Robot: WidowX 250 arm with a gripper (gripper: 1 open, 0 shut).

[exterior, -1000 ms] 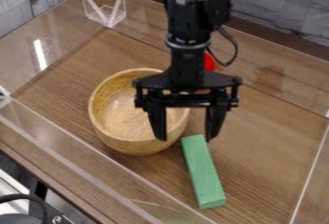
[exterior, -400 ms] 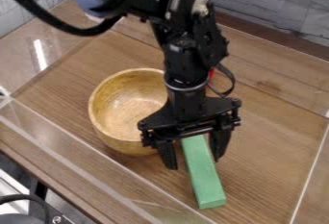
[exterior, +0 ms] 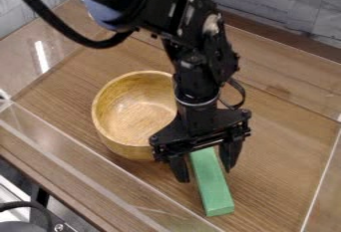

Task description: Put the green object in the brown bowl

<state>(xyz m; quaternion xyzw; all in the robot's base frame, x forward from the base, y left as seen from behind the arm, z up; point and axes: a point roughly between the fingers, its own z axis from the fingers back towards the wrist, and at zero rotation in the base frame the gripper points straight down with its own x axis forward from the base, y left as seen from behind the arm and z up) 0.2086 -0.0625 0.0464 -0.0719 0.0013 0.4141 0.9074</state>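
The green object [exterior: 210, 186] is a flat matte block lying on the wooden table, just right of the brown bowl. The brown bowl [exterior: 136, 114] is round, light wood with a thick rim, and it holds nothing. My gripper [exterior: 201, 162] points straight down over the block's near-bowl end, open, with one black finger [exterior: 174, 166] on the left of the block and the other on its right. The fingertips reach down close to the table. The block's upper end is partly hidden behind the gripper.
Clear acrylic walls [exterior: 80, 191] ring the work area along the front, left and right edges. A clear plastic piece [exterior: 107, 12] stands at the back left. A grey marble-patterned wall runs behind the table.
The gripper has come down and turned about its own axis, so its open fingers now straddle the green block's upper end. The block and bowl have not moved.
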